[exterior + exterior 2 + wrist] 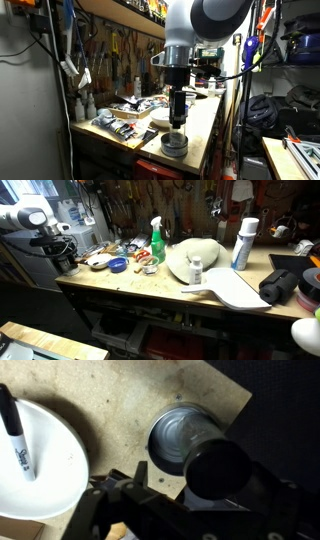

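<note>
In the wrist view my gripper (203,486) is open by a clear jar with a black lid. The gripper hangs just above and beside an open round metal tin (183,438) that stands on the wooden bench near its edge. A white bowl (55,475) to the left holds a black marker (17,430). In an exterior view my gripper (178,112) points straight down over the grey tin (174,143), with the white bowl (160,119) behind it. In an exterior view the arm and gripper (58,250) are at the bench's far left end.
A flat tray of tools (120,126) lies beside the white bowl, and a pegboard wall of tools (115,50) stands behind. Further along the bench are a green spray bottle (157,240), a blue bowl (117,266), a white dome-shaped thing (195,258) and a white can (243,242). The bench edge (235,420) runs close to the tin.
</note>
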You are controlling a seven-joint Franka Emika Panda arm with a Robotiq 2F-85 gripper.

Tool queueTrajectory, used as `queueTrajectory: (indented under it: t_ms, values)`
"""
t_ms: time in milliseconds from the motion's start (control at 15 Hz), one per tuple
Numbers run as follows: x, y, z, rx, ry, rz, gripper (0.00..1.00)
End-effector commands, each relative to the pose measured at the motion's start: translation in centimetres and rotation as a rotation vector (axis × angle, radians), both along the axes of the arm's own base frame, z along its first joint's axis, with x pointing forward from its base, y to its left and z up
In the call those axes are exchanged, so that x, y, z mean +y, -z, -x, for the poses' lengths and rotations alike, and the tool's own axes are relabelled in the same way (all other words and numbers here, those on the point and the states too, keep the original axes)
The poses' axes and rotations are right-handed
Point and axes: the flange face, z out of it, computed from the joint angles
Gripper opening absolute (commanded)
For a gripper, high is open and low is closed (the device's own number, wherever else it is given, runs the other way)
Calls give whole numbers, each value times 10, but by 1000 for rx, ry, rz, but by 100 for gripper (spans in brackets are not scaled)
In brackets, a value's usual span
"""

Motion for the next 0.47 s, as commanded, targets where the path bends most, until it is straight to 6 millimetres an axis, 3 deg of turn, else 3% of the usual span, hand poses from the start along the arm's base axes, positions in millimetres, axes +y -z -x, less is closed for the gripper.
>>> queueTrajectory:
  t_ms: [0, 267, 333, 400]
  values:
    - [-9, -30, 11, -35, -15, -32, 100]
    - [-45, -75, 17, -115, 27, -154, 100]
    - [-26, -58, 0, -94, 25, -89, 100]
    - [-33, -67, 0, -112, 29, -100, 100]
